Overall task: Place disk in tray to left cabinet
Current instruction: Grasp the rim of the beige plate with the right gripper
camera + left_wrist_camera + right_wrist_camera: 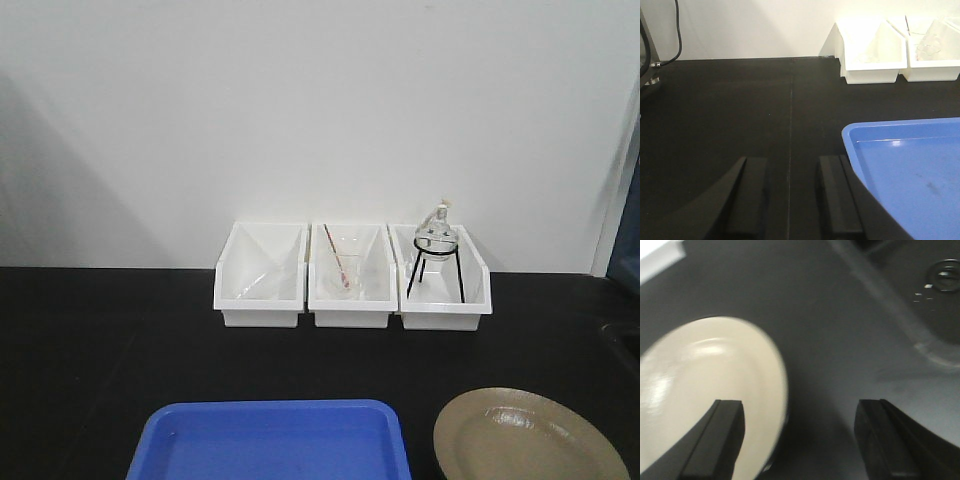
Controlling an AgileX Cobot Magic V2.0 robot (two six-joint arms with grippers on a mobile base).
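Tan and glossy, the disk (530,440) lies flat on the black counter (100,330), just right of the blue tray (270,445) and not yet in it. My right arm is plainly the nearer one. In its blurred wrist view the right fingers (880,440) are spread wide with nothing held, and the disk sits off to their left, with one finger over its near edge and the other well clear above bare counter. Being round, it gives me no long axis to line up on. The left fingers (752,195) are parted and empty too, over counter beside the tray's corner. White bins (350,290) stand against the wall. I see no cabinet.
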